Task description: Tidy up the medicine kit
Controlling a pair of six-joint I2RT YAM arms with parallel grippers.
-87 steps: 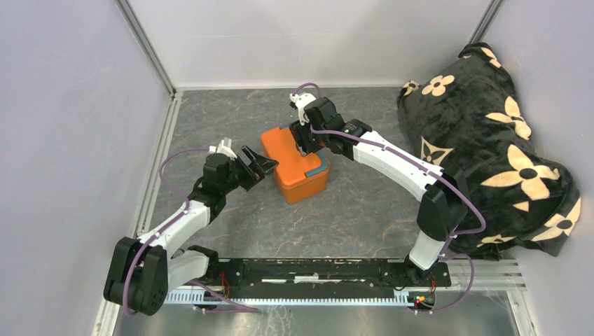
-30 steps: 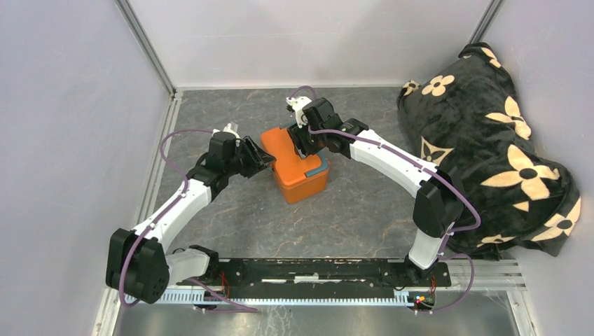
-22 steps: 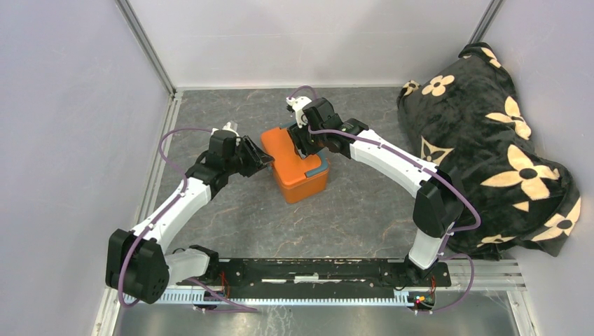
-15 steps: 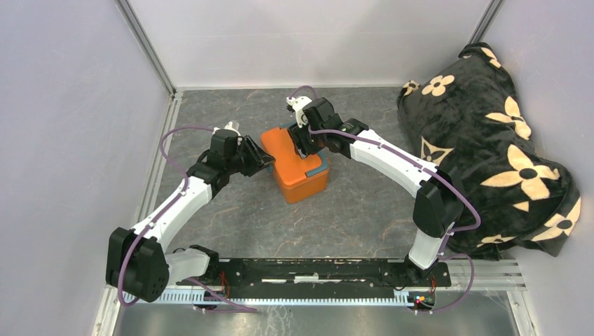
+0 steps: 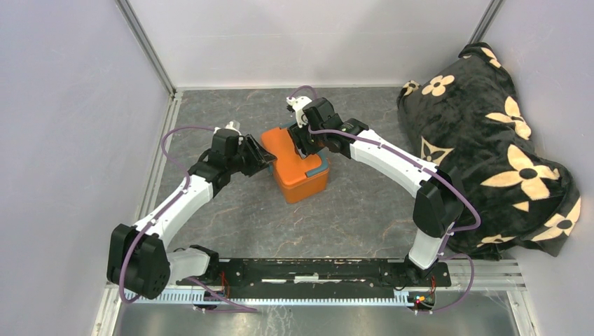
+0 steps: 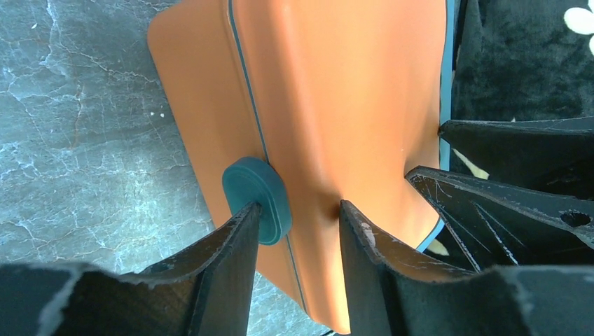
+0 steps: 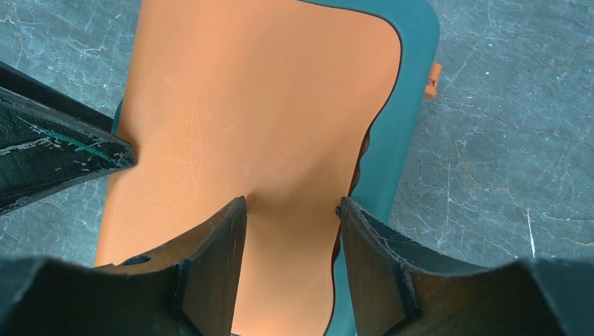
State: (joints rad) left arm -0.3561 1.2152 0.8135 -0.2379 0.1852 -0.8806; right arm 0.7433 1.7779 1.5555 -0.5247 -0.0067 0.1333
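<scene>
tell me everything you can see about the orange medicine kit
The medicine kit is an orange plastic box with rounded corners, lid shut, lying skewed on the table. A teal handle edges one side; a round teal latch sits on the seam. The open left gripper touches it at that latch; the open right gripper rests on its lid.

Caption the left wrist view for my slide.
Left gripper, jaws apart, at the teal latch on the closed orange medicine kit.

Grey marbled table (image 5: pixel 350 217), medicine kit (image 5: pixel 298 183), floral blanket (image 5: pixel 490 140)
</scene>
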